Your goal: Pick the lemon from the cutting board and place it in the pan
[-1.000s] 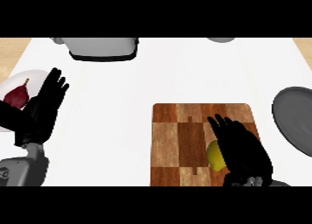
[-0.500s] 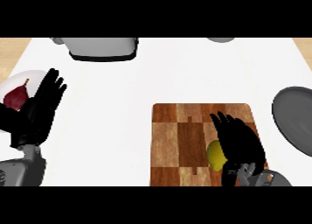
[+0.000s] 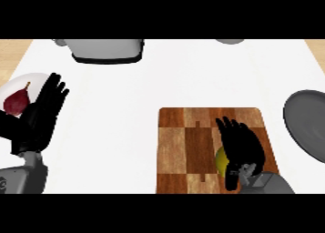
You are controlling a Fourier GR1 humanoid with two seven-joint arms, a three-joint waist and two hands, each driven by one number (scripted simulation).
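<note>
1. In the head view, the robot's black right hand point(image 3: 240, 144) lay over the small yellow lemon point(image 3: 221, 162) on the brown checkered wooden cutting board point(image 3: 185, 141). Its fingers were rather straight and pointed away from the robot, so it seemed to cover the fruit for a grasp, not to hold it yet.
2. The lemon was on the lower right part of the board; only its left edge showed, the rest was hidden under the hand.
3. The round grey metal pan point(image 3: 314, 128) stood just beside the board on the right, probably near enough for a short carry. The view's edge cut off its right side.
4. The black left hand point(image 3: 38, 116) rested open at the left, fingers up and relaxed, partly over a white round plate point(image 3: 23, 82) with a dark red fruit point(image 3: 17, 102).
5. A grey pot point(image 3: 105, 49) at the top was cut off too.
</note>
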